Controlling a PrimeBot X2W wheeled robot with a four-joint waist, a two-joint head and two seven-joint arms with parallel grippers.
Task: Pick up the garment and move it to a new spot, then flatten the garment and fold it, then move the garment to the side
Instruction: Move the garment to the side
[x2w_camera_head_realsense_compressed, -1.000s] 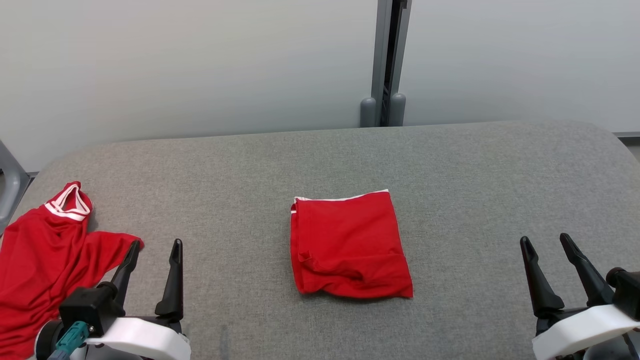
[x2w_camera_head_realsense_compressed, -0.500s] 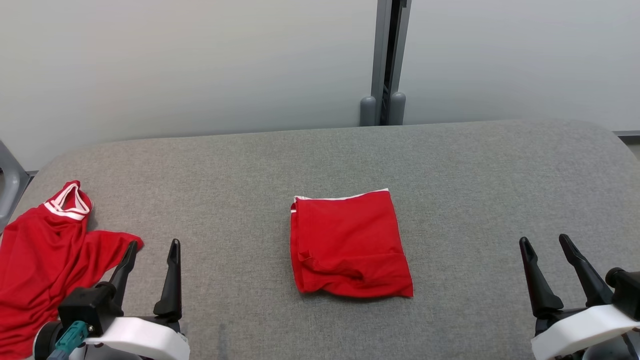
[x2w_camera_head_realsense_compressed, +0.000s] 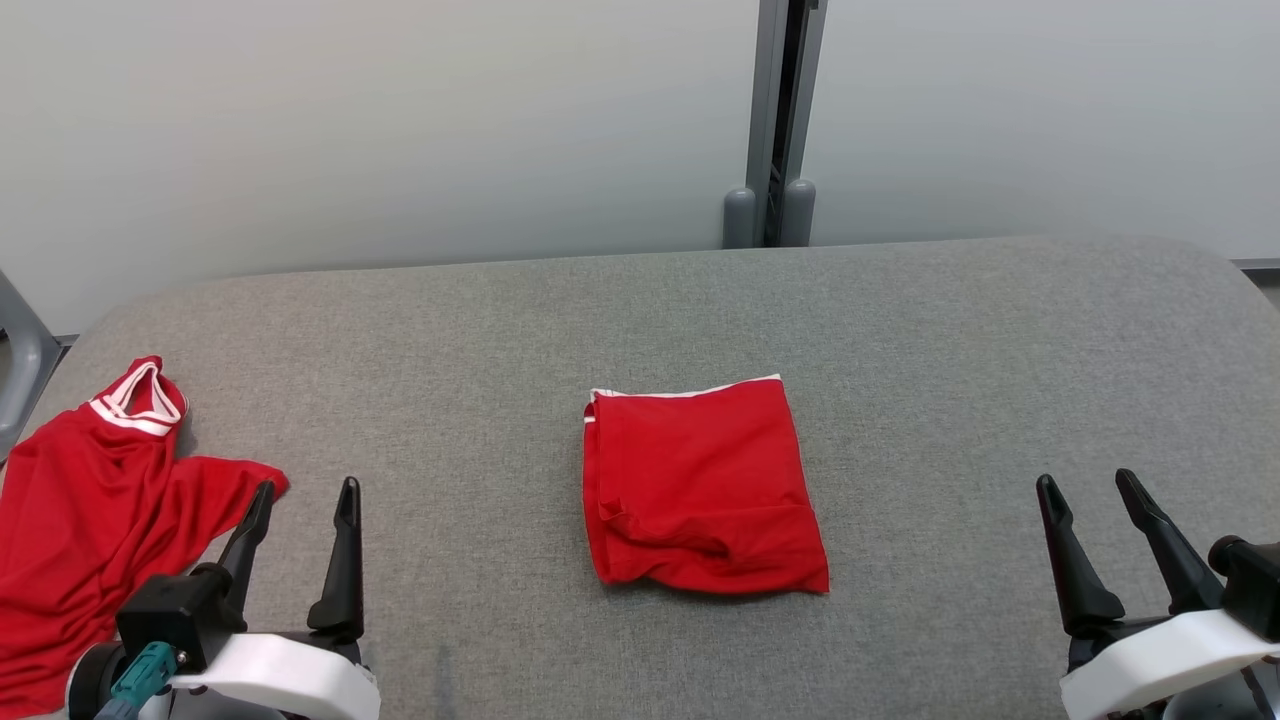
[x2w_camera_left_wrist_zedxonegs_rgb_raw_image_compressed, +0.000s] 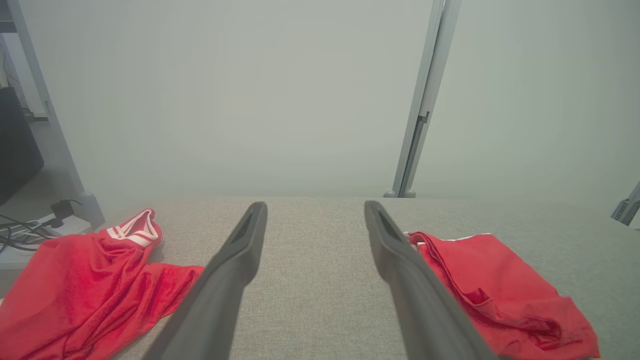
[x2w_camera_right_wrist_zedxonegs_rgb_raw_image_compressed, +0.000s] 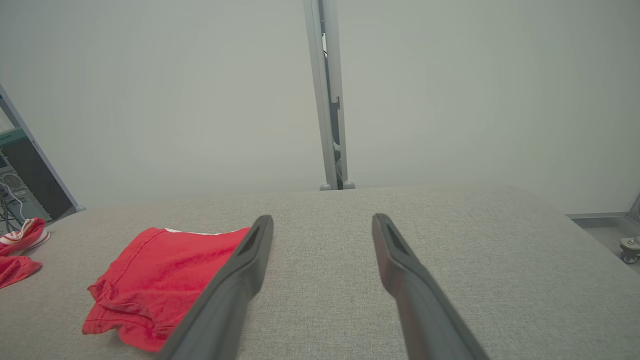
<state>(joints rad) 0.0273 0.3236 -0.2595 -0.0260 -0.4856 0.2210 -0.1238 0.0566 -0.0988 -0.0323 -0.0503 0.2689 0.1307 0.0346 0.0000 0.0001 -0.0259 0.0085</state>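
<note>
A red garment (x2w_camera_head_realsense_compressed: 703, 485) lies folded into a rough rectangle at the middle of the grey table (x2w_camera_head_realsense_compressed: 930, 350), white trim along its far edge. A crumpled red garment (x2w_camera_head_realsense_compressed: 90, 510) with a white-striped collar lies at the table's left edge. My left gripper (x2w_camera_head_realsense_compressed: 307, 486) is open and empty at the near left, raised above the table near the crumpled garment. In the left wrist view that gripper (x2w_camera_left_wrist_zedxonegs_rgb_raw_image_compressed: 315, 205) points between the crumpled garment (x2w_camera_left_wrist_zedxonegs_rgb_raw_image_compressed: 95, 290) and the folded one (x2w_camera_left_wrist_zedxonegs_rgb_raw_image_compressed: 505, 295). My right gripper (x2w_camera_head_realsense_compressed: 1085, 477) stands open at the near right, apart from the folded garment (x2w_camera_right_wrist_zedxonegs_rgb_raw_image_compressed: 160, 280).
A pale wall with a grey vertical post (x2w_camera_head_realsense_compressed: 770, 120) stands behind the table. A grey frame leg (x2w_camera_head_realsense_compressed: 20, 350) rises at the far left. Cables and a power strip (x2w_camera_left_wrist_zedxonegs_rgb_raw_image_compressed: 30, 230) lie on the floor beyond the table's left end.
The head view has shifted very slightly. Neither garment nor either gripper has visibly moved.
</note>
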